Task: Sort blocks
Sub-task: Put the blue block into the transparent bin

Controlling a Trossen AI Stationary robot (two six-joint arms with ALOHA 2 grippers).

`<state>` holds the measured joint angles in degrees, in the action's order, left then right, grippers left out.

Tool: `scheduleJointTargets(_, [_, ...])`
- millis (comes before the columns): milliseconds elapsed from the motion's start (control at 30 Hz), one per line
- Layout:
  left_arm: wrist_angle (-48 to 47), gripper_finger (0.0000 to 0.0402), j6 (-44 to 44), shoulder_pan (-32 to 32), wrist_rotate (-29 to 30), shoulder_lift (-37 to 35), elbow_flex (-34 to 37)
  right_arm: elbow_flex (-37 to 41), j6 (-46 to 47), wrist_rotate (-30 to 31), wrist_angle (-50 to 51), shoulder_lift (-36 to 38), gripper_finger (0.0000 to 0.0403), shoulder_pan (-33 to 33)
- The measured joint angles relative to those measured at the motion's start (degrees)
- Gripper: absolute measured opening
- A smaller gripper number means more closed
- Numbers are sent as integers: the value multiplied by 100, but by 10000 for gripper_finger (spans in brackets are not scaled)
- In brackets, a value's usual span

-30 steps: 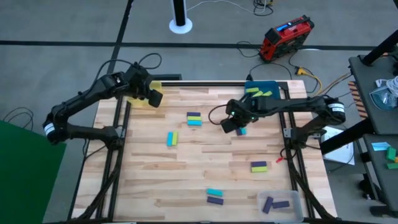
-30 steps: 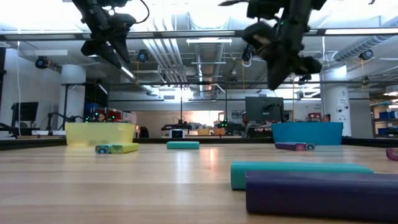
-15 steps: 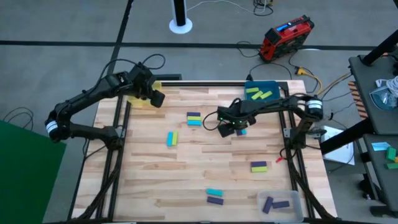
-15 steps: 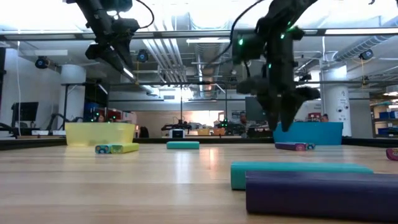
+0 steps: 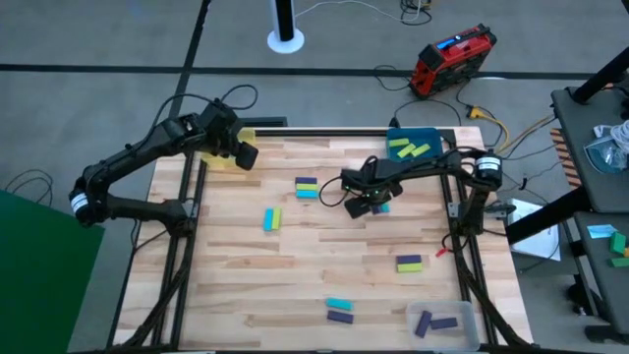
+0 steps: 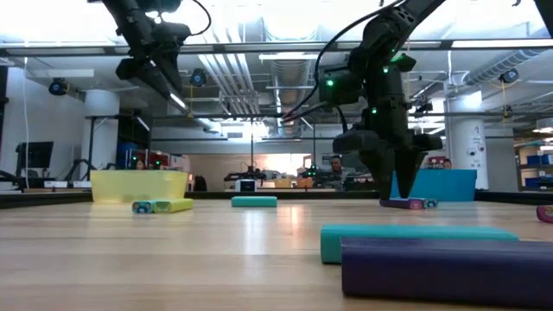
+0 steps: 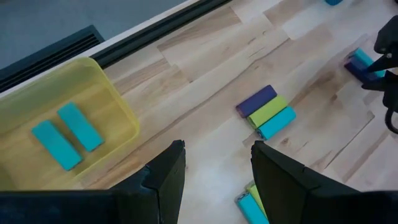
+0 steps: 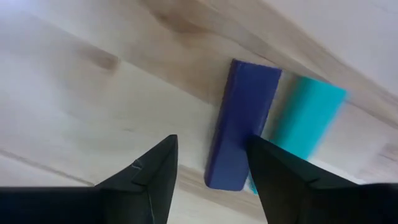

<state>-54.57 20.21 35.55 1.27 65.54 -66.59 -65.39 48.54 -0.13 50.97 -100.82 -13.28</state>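
My right gripper [image 5: 368,207] stands open, low over the table's far right part, at a purple block [image 8: 242,124] that lies flat beside a cyan block [image 8: 305,118]. In the right wrist view the purple block's near end reaches between the two fingers; I cannot tell whether they touch it. In the low view the fingertips [image 6: 397,194] hang just above the wood. My left gripper [image 5: 246,155] hovers open and empty beside the yellow bin [image 5: 224,157], which holds two cyan blocks [image 7: 65,134].
A blue bin [image 5: 418,145] with green blocks stands at the far right, and a clear tray [image 5: 442,320] with purple blocks at the near right. Block groups lie loose on the table [image 5: 307,187], [image 5: 271,218], [image 5: 409,263], [image 5: 338,310].
My right gripper has come down from well above the table to just over the wood, shifting slightly toward the table's left edge, and now stands at the purple and cyan pair. The blocks have stayed where they were.
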Motion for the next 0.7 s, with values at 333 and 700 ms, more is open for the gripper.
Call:
scheduleJointTargets(333, [6, 162, 0, 0, 132, 0, 0, -227, -124, -8, -46, 194, 177, 43])
scheduleJointTargets(700, [15, 162, 0, 0, 132, 0, 0, -120, -240, -34, -237, -329, 196, 11])
